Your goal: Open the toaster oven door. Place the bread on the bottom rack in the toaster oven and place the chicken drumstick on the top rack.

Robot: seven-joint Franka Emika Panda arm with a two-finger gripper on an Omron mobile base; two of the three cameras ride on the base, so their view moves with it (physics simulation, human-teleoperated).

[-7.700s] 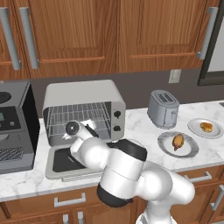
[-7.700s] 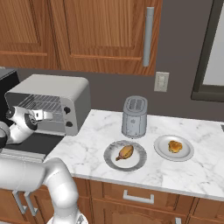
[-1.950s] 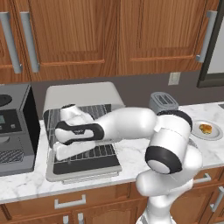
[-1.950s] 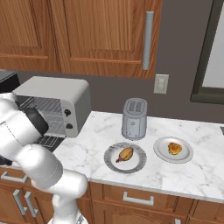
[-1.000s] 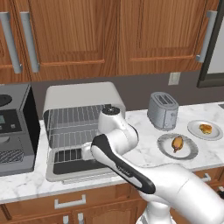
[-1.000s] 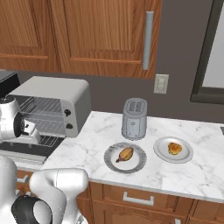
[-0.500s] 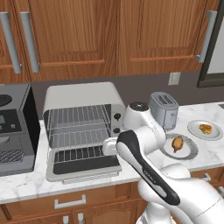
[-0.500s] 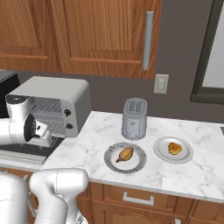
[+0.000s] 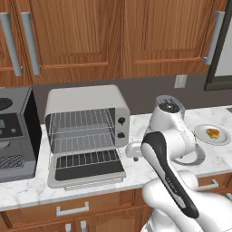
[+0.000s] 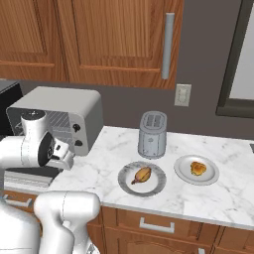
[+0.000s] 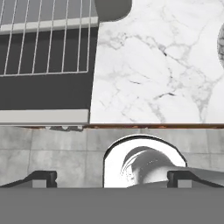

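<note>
A coffee machine (image 9: pixel 13 136) is parked at the far left of the counter (image 9: pixel 27 190); right beside it the toaster oven (image 9: pixel 86 118) is seen with its door (image 9: pixel 86 170) dropped flat toward the near edge; both wire racks (image 9: pixel 81 131) inside are bare, nothing loaded yet.

Just right of the door, the gripper (image 9: pixel 132 150) is held low over the marble, well apart from any food; from the right base view it (image 10: pixel 63 155) is seen in front of the oven's knob panel; in the hand view the two tips sit far apart at the bottom corners, so the fingers (image 11: pixel 41 177) look spread wide with nothing between them; the door edge (image 11: pixel 43 116) and bare marble (image 11: pixel 148 65) are looked down on from there.

Further right, the drumstick (image 10: pixel 142 174) is lying on its plate (image 10: pixel 124 186) near the front edge, untouched; a toaster (image 10: pixel 152 128) is stood behind it, by the wall; the bread (image 10: pixel 198 168) is on a second plate (image 10: pixel 183 176) furthest right, just beside the drumstick plate; in the left base view that bread (image 9: pixel 212 132) is spotted past the arm, while the drumstick plate is mostly hidden behind the arm's elbow.
</note>
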